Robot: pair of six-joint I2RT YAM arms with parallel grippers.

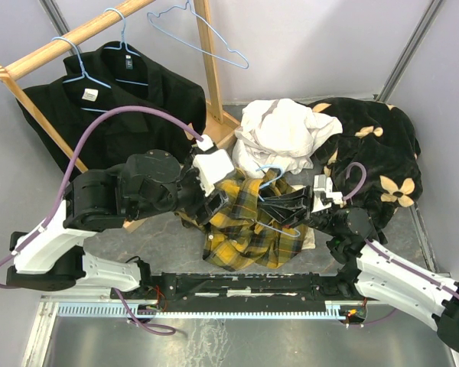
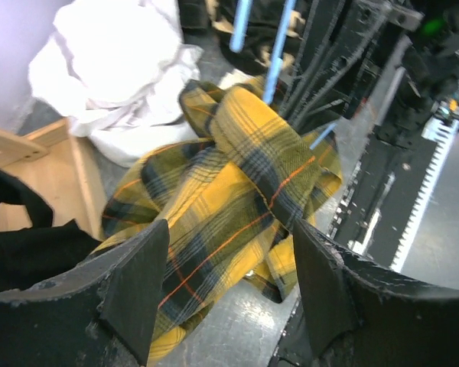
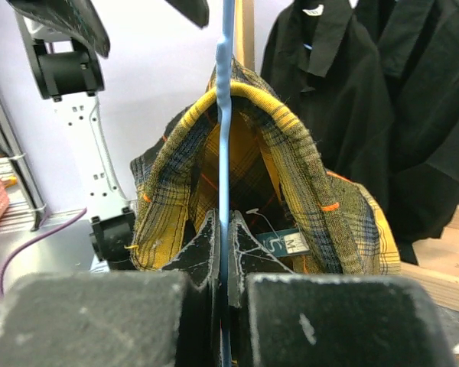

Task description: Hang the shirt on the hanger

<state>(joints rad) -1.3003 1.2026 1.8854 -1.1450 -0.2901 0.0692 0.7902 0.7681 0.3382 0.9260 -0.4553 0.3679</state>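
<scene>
The right pincer (image 3: 224, 229) is pinching the hanger (image 3: 224, 115), the shirt (image 1: 249, 229) is lying bunched over it in the middle of the desk (image 1: 168, 245), and the left pincer (image 2: 229, 229) is hovering spread at the shirt's 9 o'clock. The left should probably be taking one collar edge and drawing it along the wire while the right is holding steady. The cream shirt (image 1: 279, 134) at 12 o'clock and the wooden rack (image 1: 212, 76) at 11 are crowding it; bare desk is opening toward 8
</scene>
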